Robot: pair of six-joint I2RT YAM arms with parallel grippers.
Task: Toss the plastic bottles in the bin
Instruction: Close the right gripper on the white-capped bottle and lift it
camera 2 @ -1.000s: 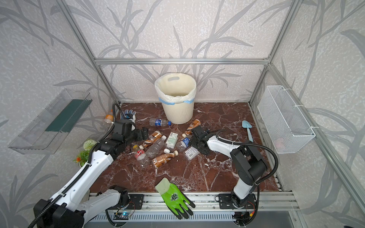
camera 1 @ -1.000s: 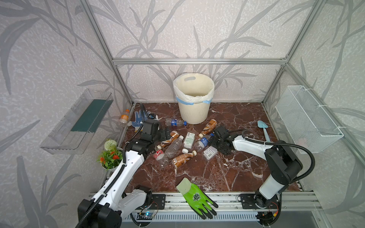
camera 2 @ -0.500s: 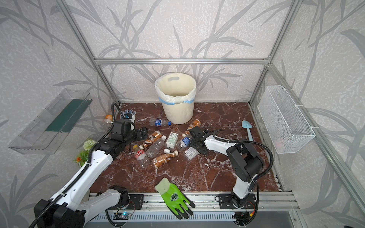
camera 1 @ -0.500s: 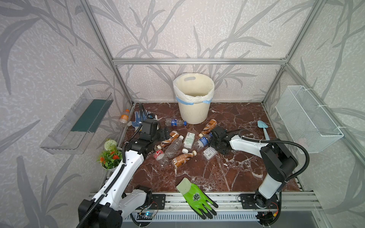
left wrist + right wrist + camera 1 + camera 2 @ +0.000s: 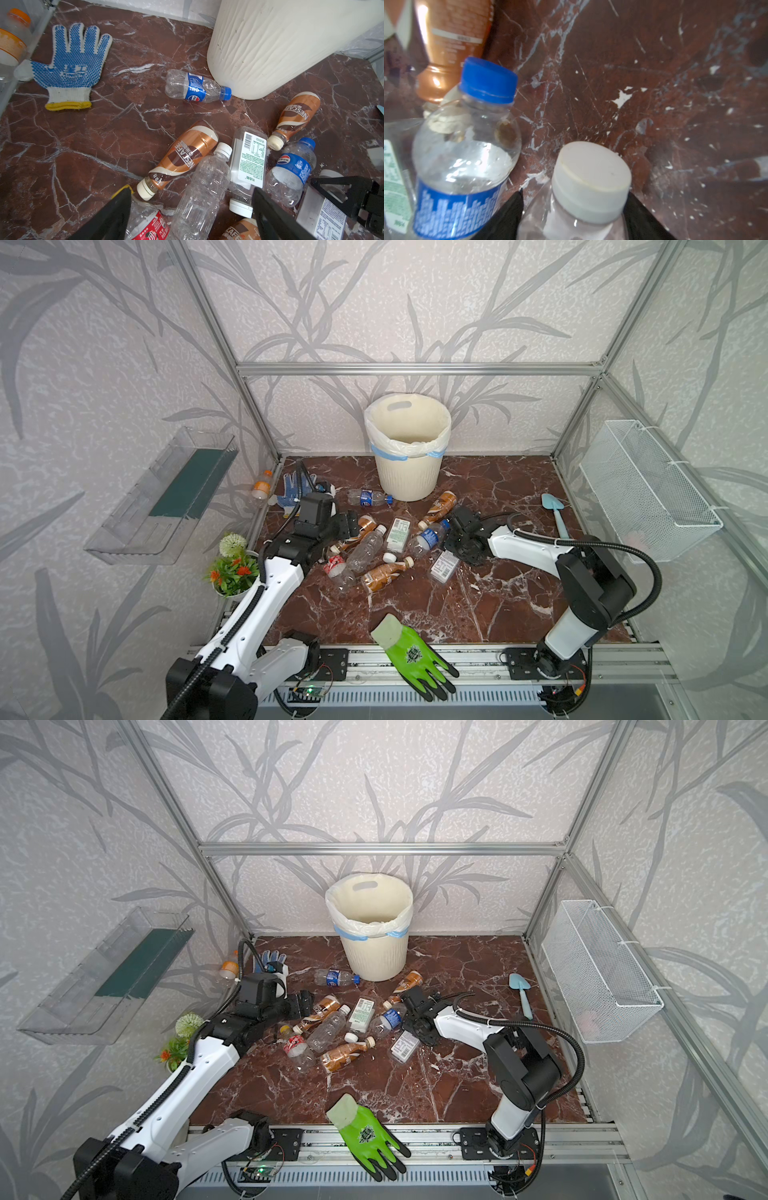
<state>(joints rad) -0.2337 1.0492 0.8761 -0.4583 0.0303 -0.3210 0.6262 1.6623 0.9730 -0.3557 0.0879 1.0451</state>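
White-capped bottle (image 5: pixel 589 182) lies between the right gripper's (image 5: pixel 575 199) jaws.
It rests on the floor (image 5: pixel 654 83) with the fingers flanking its neck; whether they pinch it, I cannot tell. Best to close squarely below the cap before lifting toward the bin (image 5: pixel 409 472), well apart. The left gripper (image 5: pixel 191 190) hangs spread over other plastic bottles (image 5: pixel 376 547).

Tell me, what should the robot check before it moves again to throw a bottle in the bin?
1. The bin stands upright with its top open: ok.
2. The right gripper sits around the white-capped bottle: ok.
3. Squeeze firm enough to lift: cannot tell.
4. Room around that bottle: not ok, the blue-capped bottle lies close beside it.
5. The left gripper is open and holds nothing: ok.
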